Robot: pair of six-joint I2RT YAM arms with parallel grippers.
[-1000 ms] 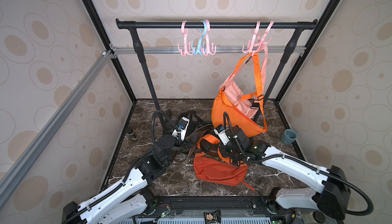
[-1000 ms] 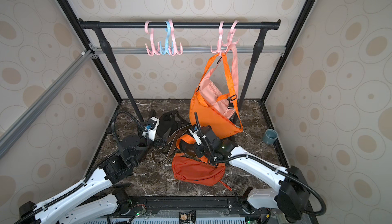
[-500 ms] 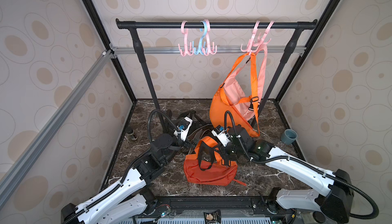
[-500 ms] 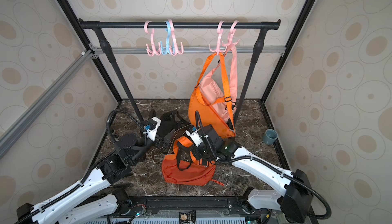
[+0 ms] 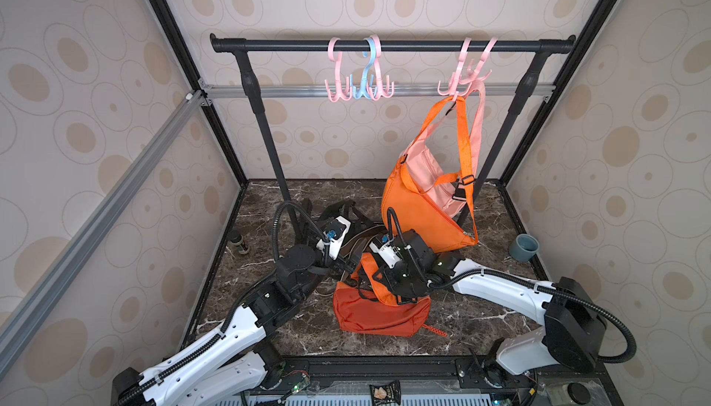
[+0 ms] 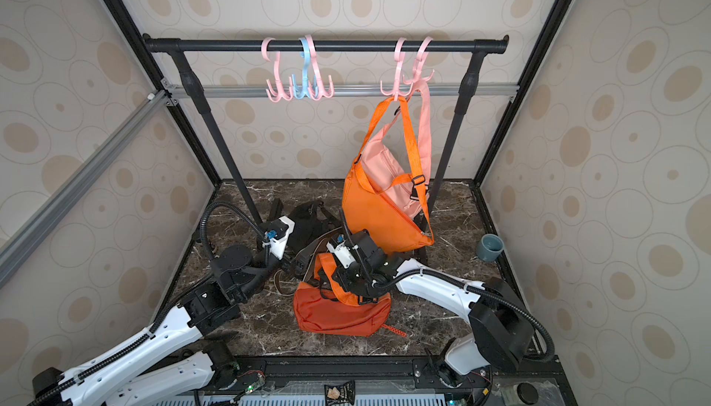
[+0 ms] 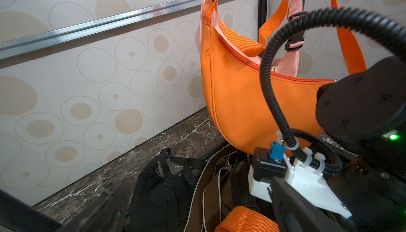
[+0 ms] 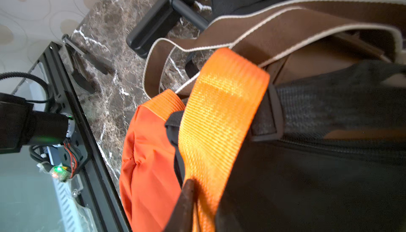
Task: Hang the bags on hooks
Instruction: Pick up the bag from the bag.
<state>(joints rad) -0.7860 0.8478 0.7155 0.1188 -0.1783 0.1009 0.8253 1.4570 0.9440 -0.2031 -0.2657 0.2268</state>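
Where the marble floor (image 5: 492,308) meets the left wall sits item one, a small dark canister (image 5: 239,242), apart from everything else. Next comes the left gripper (image 7: 196,183), jaws spread as wide as they go and holding nothing, raised well above a heap of bags. In that heap are a black bag (image 7: 158,195) lying on the floor near the foot of the rack, and a brown strap (image 8: 329,20) with pale edging looped beside it. Overhead runs a black rail (image 5: 392,45) carrying three hooks (image 5: 359,90) bunched together: pink, blue, pink. At centre front is the red-orange bag (image 5: 377,313), slumped on the floor just beside the heap and not yet hung. Its orange strap (image 8: 215,121) rises from one end of the bag to the right gripper (image 8: 202,216), whose jaws are almost closed and pinch the webbing between them, as the right wrist view shows. Further right, two pink hooks (image 5: 461,77) hang on the same rail. From these hang an orange crescent bag (image 5: 419,215), suspended by its own band, and a pink bag (image 5: 427,169) tucked behind it. Whether the crescent's lower tip touches the floor cannot be told. Last, by the right wall, a grey cup (image 5: 524,247) stands upright and alone.
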